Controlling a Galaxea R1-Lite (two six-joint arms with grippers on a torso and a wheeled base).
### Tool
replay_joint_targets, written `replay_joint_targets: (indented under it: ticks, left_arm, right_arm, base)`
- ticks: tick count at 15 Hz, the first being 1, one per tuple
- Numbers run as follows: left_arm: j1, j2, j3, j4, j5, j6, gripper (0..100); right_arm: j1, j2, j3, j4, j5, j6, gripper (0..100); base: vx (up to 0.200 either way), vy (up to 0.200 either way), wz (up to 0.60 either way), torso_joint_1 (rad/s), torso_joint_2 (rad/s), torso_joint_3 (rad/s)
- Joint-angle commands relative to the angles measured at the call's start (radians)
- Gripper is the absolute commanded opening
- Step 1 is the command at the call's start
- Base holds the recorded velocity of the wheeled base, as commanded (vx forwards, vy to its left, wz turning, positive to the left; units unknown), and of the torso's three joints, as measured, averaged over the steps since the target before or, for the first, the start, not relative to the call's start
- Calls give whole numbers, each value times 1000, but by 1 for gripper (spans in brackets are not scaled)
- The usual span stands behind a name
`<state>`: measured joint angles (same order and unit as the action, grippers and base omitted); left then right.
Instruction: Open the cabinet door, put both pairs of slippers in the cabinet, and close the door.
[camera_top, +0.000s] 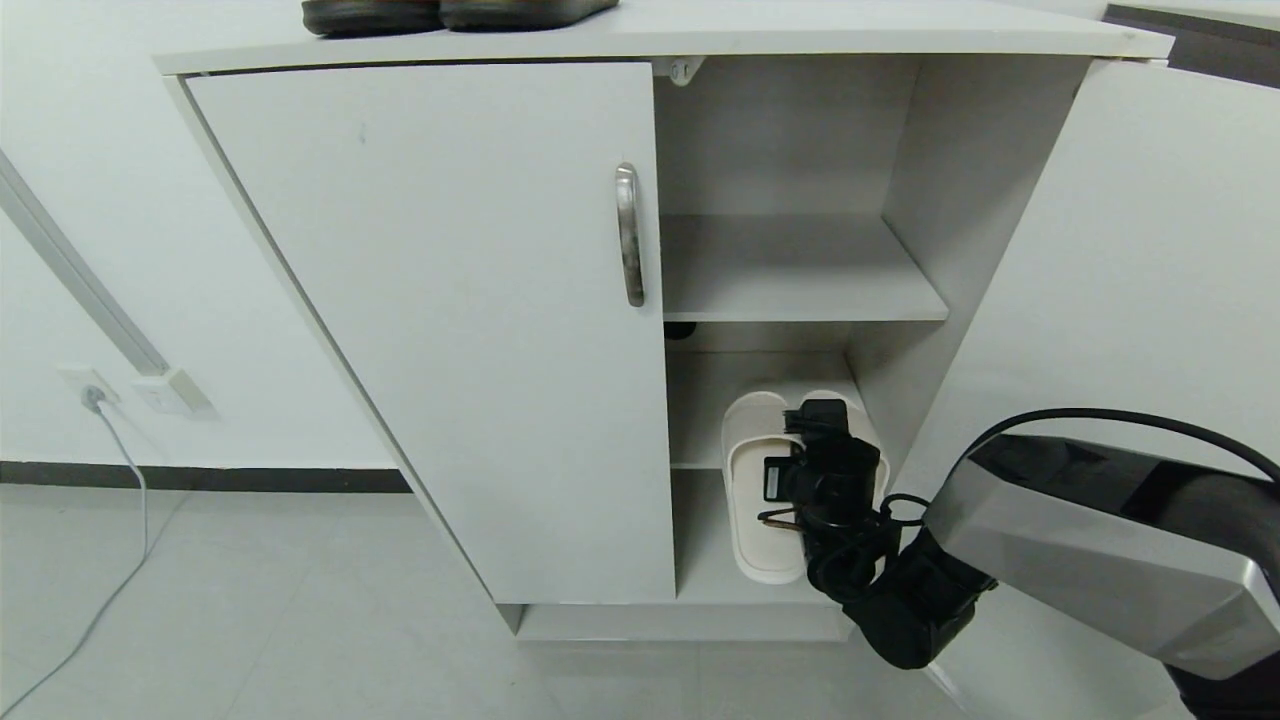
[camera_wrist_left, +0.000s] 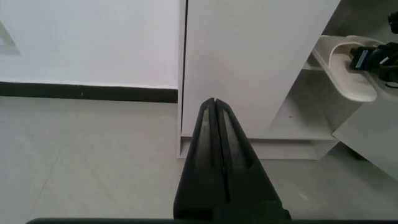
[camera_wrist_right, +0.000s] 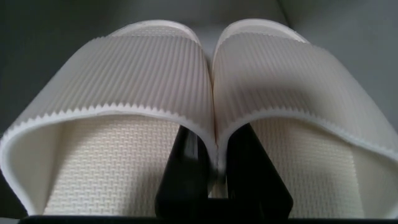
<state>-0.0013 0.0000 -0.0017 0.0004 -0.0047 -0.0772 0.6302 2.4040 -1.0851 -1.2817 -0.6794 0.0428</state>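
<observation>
Here our right gripper (camera_wrist_right: 217, 177) pinches the white slippers (camera_wrist_right: 143, 87) by their touching inner walls, one finger inside each, jaws nearly closed. The pair is held only partway inside the cabinet (camera_top: 960, 180), at a shelf's height, heels sticking out. The right door (camera_top: 1130, 250) stands open. Our left gripper (camera_wrist_left: 214, 124) is closed on nothing, above the floor. Dark slippers (camera_top: 450, 12) lie on the cabinet top.
</observation>
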Motion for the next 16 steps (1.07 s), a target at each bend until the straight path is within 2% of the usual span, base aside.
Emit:
replay_joint_targets:
  ticks: [1, 9, 16]
  left_arm:
    - [0, 2, 0, 0, 0, -1, 0]
    - [0, 2, 0, 0, 8, -7, 0]
    - [0, 2, 0, 0, 9, -7, 0]
  right_arm:
    - [-3, -6, -12, 19, 12, 0, 0]
    - [-40, 60, -233, 166, 41, 0, 0]
    - [-73, 132, -490, 348, 129, -1, 0]
  base:
    - [0, 0, 0, 0, 0, 0]
    - [0, 0, 0, 0, 0, 0]
    - [0, 0, 0, 0, 0, 0]
